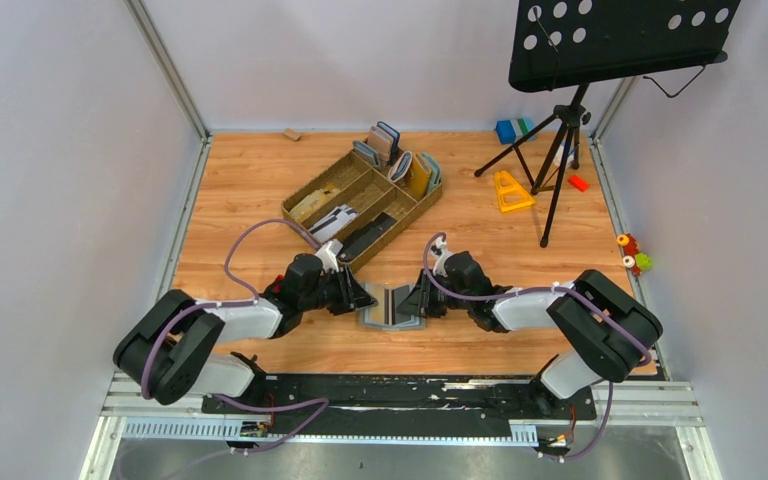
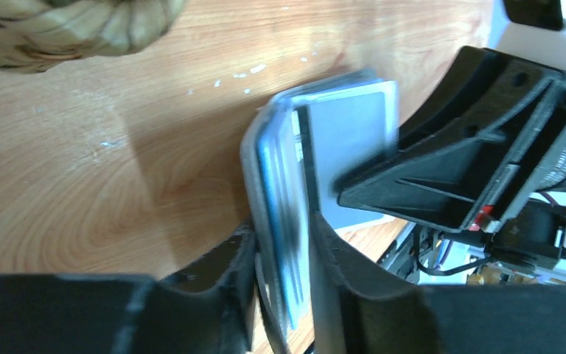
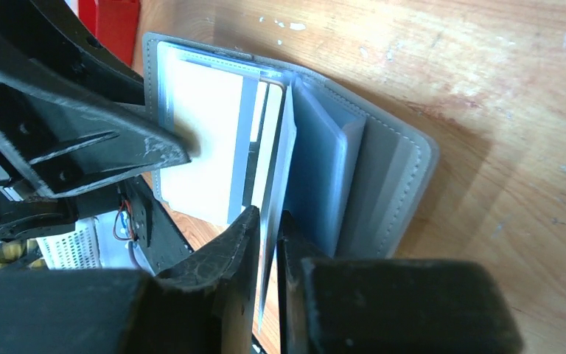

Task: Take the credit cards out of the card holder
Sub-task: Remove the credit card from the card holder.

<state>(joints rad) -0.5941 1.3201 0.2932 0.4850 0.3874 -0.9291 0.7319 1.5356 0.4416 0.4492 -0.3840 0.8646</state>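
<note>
The grey card holder (image 1: pixel 390 306) lies open on the wooden table between my two grippers. My left gripper (image 1: pixel 358 297) comes in from the left. In the left wrist view it (image 2: pixel 281 236) is closing on the holder's left flap (image 2: pixel 269 169), with blue-edged credit cards (image 2: pixel 292 251) packed inside that flap. My right gripper (image 1: pixel 422 299) comes in from the right. In the right wrist view it (image 3: pixel 269 217) is shut on a thin pale leaf (image 3: pixel 280 155) standing up from the holder's (image 3: pixel 390 177) middle. I cannot tell whether that leaf is a card or a sleeve. A cream card (image 3: pixel 203 140) shows in the far flap.
A brown compartment tray (image 1: pixel 305 197) with upright wallets (image 1: pixel 410 170) stands just behind the holder. A black music stand on a tripod (image 1: pixel 563 150) stands at the back right, with a yellow triangle (image 1: pixel 512 190), a blue block (image 1: pixel 508 130) and a red block (image 1: pixel 578 183) around its feet.
</note>
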